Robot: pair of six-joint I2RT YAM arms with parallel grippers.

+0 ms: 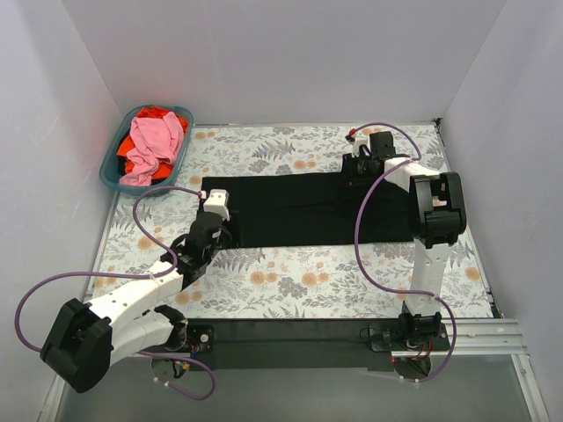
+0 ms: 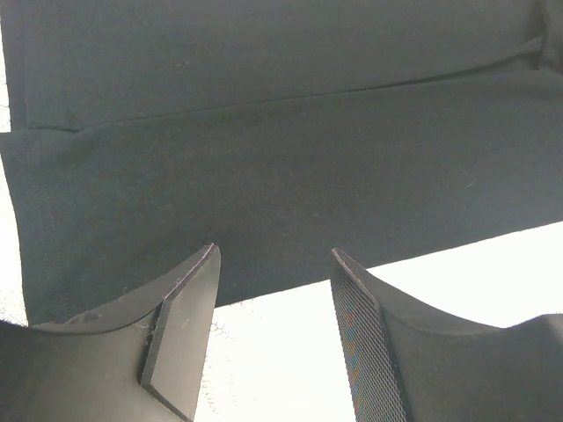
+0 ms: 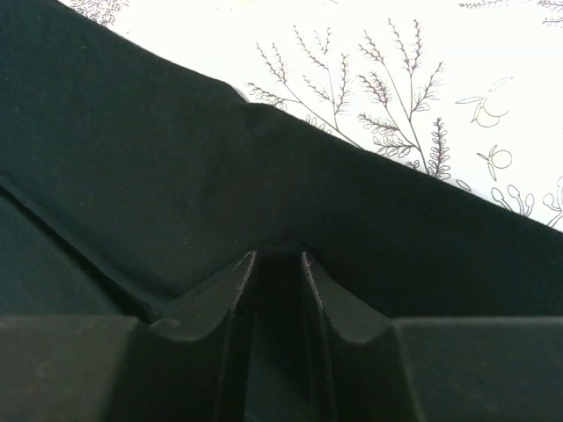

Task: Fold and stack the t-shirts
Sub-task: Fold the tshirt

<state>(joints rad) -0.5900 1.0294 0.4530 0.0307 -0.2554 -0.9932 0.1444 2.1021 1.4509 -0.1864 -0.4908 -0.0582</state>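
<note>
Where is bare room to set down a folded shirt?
Free: the table strip between black shirt and near edge; the far strip right of the basket. Crowded: shirt ends, at left end effector and right end effector.

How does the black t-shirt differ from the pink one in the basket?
The large black cloth t-shirt lies flat on the floral table; the pink cloth t-shirt sits crumpled in the teal plastic basket. The black one shows far more area than the pink. Both are soft cloth.
</note>
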